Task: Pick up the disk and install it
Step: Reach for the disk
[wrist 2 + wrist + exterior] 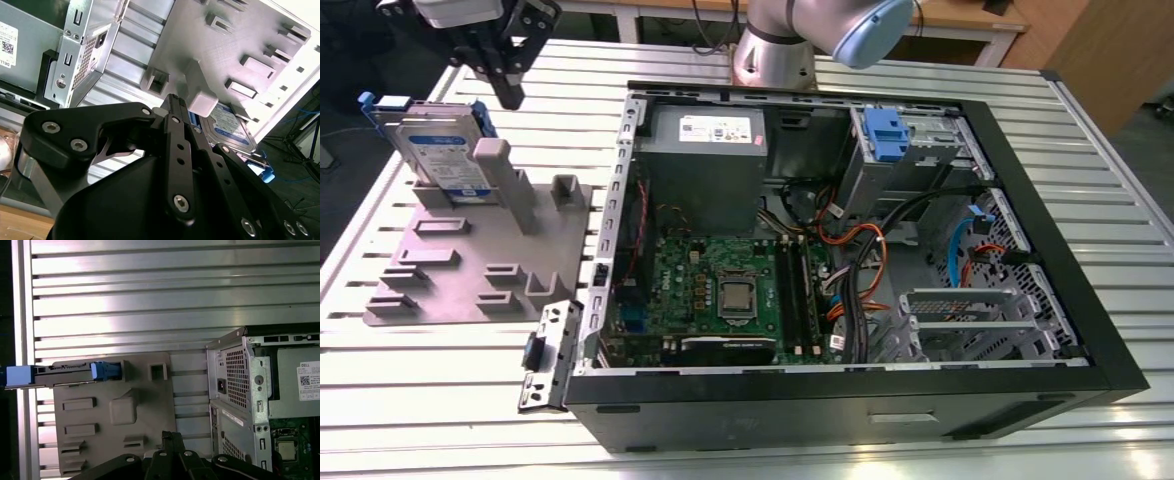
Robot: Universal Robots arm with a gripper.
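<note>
So basically nothing's done yet, as far as I can tell. Going left to right in the exterior view: the disk (443, 155) stands on edge in the grey plate (467, 245), near the counter (427, 385) edge at the exterior view's left, at the plate's corner furthest from the case. The gripper (510, 98) hangs just above it, not touching, with its fingers together and nothing between them; both wrist views show the same thing. So neither the pick-up nor the install has happened, I'd say. Right of the plate is the open case (854, 385), which takes up most of the middle and the exterior view's right side of the counter. There's a bare blue clip (886, 135) in the drive cage at its far corner. Count: one disk, one plate, one case, one blue clip, one gripper.
</note>
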